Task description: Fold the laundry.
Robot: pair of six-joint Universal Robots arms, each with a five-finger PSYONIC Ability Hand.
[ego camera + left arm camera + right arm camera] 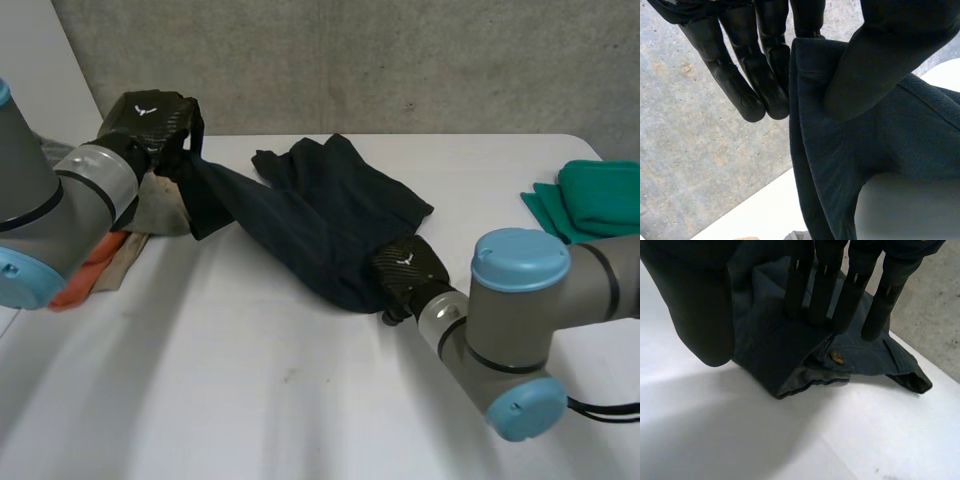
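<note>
A dark navy fabric garment (320,220) lies across the middle of the flat white table (250,380), pulled long between the two hands. The left hand (150,118) is raised over the far left part of the table and holds one end of the garment, so the cloth hangs from it down to the table. In the left wrist view the straight fingers (740,75) are on one side of a hemmed edge of the garment (900,140) and the thumb (875,65) presses on the other side, so this hand pinches the cloth. The right hand (408,268) is at the near edge of the garment, low on the table. In its wrist view the straight fingers (825,295) rest on a folded band of the garment (770,355), just beside a small brown button (837,357), with the thumb (695,305) on the opposite side of the band, so the band is held between them. A folded green cloth (592,195) lies at the far right of the table, well apart from the garment. An orange cloth (85,270) and a beige cloth (155,210) lie under the left arm. A grey concrete wall (400,60) stands behind the table.
</note>
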